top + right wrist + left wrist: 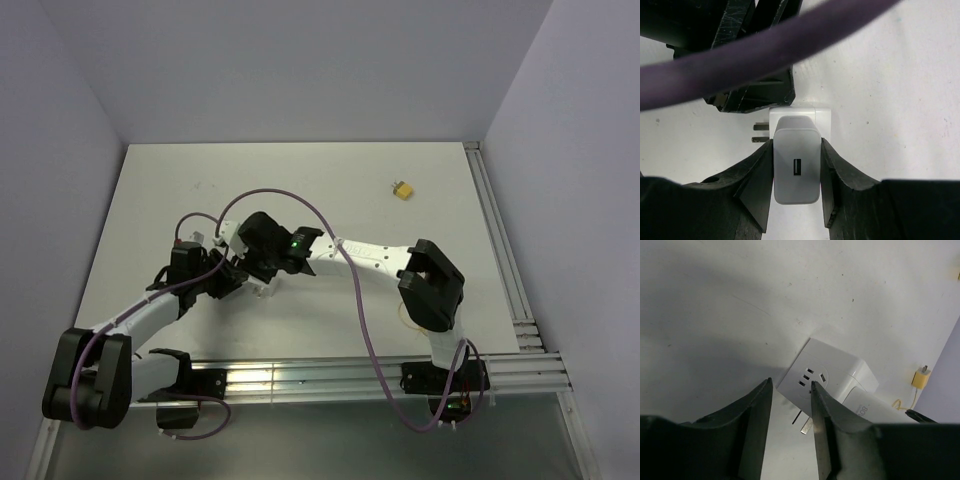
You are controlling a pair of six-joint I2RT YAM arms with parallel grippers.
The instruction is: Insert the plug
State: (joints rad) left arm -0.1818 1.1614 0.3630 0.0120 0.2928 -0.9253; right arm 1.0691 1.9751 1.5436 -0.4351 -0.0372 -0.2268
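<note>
- Two grippers work left of centre in the top view, well apart from the plug (pixel 402 189), which lies alone at upper right.
- I see the right gripper (pixel 796 144) pinching a white USB charger (pixel 796 172) butted against a white socket block (pixel 832 371).
- I see the left gripper (pixel 790 382) spread and empty beside that block.
- I judge the right gripper slightly nearer the plug, whose long axis is too small to tell.
- On the charger, only "80" is legible.

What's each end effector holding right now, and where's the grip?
Right end effector: white charger, clamped on its two long sides. Left end effector: open, holding nothing.
</note>
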